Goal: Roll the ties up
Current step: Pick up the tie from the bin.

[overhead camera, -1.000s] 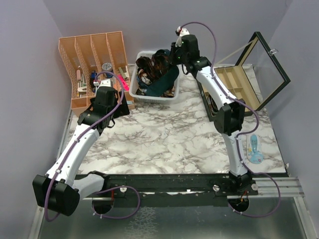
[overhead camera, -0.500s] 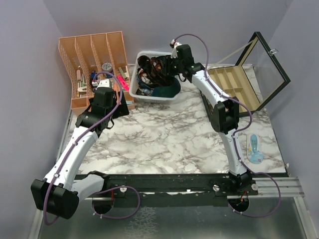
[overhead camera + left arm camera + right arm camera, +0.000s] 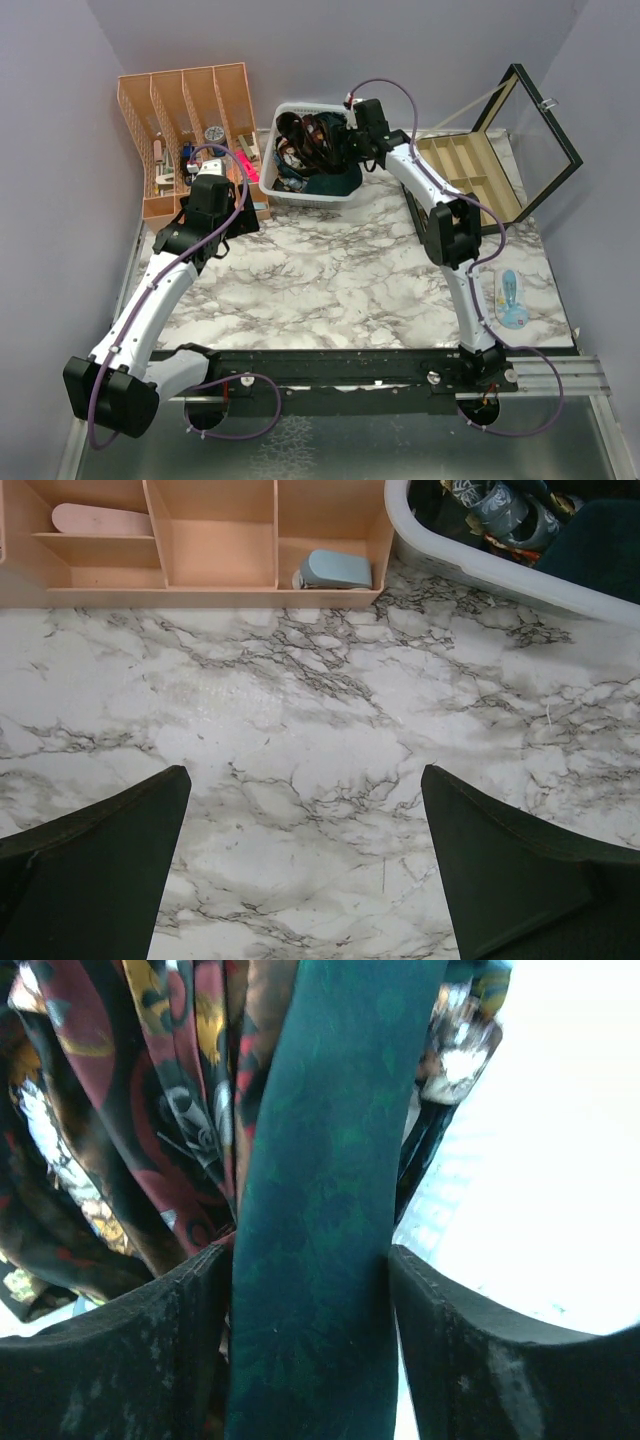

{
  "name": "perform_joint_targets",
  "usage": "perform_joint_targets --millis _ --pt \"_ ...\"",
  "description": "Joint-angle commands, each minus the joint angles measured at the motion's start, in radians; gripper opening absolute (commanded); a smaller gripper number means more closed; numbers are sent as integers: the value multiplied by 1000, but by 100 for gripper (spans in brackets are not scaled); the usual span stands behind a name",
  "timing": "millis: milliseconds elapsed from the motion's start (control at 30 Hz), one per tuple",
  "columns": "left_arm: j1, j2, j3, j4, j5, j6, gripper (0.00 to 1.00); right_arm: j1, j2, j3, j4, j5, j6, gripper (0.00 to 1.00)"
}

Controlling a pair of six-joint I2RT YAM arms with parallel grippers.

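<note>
White basket (image 3: 300, 196) of patterned ties (image 3: 305, 135), right claw (image 3: 308, 1260) parted around teal tie (image 3: 330, 1160), perhaps touching, left claw (image 3: 305, 775) agape.

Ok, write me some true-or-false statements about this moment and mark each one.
1. The left gripper hangs open over the marble table. True.
2. The glass-lidded box is shut. False: its lid stands raised.
3. A dark teal tie runs between the fingers of the right gripper. True.
4. The white basket is empty. False: patterned ties fill it.
5. The orange organizer sits on the right arm's side of the basket. False: it sits on the left arm's side.
</note>
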Motion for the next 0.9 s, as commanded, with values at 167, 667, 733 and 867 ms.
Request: perform_joint_targets --millis 167,667,733,867 --pt "7 -3 1 -9 12 21 99 -6 -162 -168 -25 -50 -26 31" --pt "7 -49 -17 -18 7 20 99 -6 -199 -116 -58 -149 -24 38" --pt "7 -52 -18 -18 8 21 99 -6 -186 -126 -60 -176 -22 37" --pt "7 -55 -19 -25 7 29 99 -6 -159 -128 -67 -189 -13 16"
